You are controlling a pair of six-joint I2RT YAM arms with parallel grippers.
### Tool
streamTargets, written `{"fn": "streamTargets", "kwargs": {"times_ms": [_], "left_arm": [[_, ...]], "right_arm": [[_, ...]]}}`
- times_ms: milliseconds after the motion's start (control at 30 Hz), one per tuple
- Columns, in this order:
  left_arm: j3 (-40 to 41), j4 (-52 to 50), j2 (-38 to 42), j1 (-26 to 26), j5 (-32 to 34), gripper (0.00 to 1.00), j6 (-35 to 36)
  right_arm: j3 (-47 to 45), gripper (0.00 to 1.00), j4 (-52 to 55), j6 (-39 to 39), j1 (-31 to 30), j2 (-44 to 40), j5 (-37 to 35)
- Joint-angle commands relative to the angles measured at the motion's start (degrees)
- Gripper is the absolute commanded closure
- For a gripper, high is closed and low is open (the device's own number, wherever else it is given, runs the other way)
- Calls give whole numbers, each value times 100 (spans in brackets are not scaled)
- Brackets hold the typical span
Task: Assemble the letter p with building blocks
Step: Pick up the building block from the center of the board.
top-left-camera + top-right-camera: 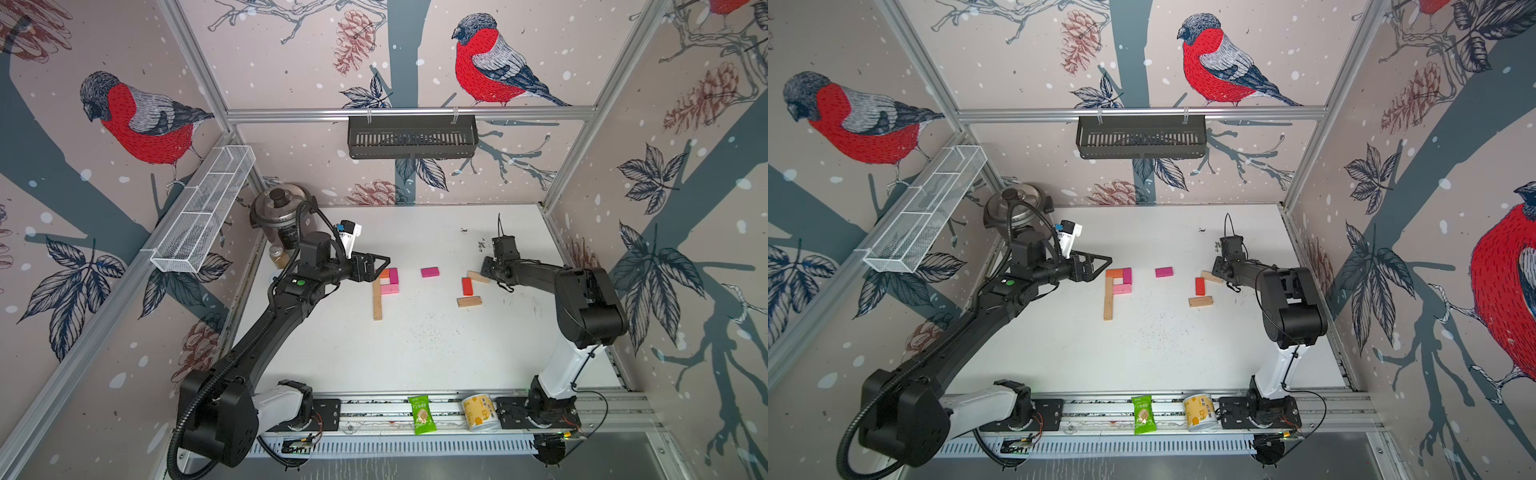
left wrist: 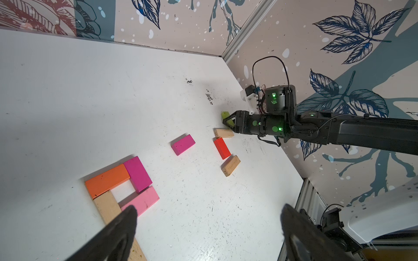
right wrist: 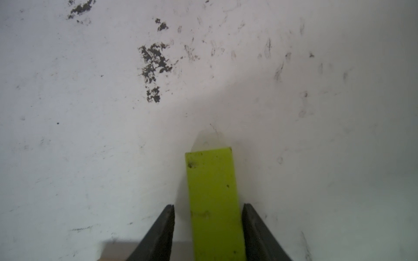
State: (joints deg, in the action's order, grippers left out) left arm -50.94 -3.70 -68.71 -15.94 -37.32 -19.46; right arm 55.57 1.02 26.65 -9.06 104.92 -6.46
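Right wrist view looks down at the lime green block point(image 3: 210, 176), lying flat on the white desk point(image 3: 90, 135). The right pincer point(image 3: 208, 205) has one black finger on each side of it. A thin strip of desk shows between one finger and the block, so I think it is around the block but not squeezing it yet.

To grab it well, the pincer should close evenly on the two long sides. Then it should lift straight up, so the block does not twist or slip.

In both top views the right arm hides the green block. But they show the letter near the middle of the desk. The wood bar point(image 1: 1108, 303), orange block point(image 1: 1114, 273), magenta block point(image 1: 1127, 275) and light pink block point(image 1: 1122, 288) touch and make a P that looks almost done.

The left wrist view shows the left pincer point(image 2: 209, 208) wide open and holding nothing, high above the desk. It also shows the red block point(image 2: 222, 148) near the green one.
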Motion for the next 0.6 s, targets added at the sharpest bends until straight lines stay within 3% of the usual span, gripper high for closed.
{"fn": "streamTargets", "kwargs": {"times_ms": [0,567], "left_arm": [[-39,98,-3,12,-47,3,76],[-49,98,6,16,-58,3,76]], "right_arm": [[-89,51,538,126,-48,-2,198],[-82,62,637,182,-77,30,32]]}}
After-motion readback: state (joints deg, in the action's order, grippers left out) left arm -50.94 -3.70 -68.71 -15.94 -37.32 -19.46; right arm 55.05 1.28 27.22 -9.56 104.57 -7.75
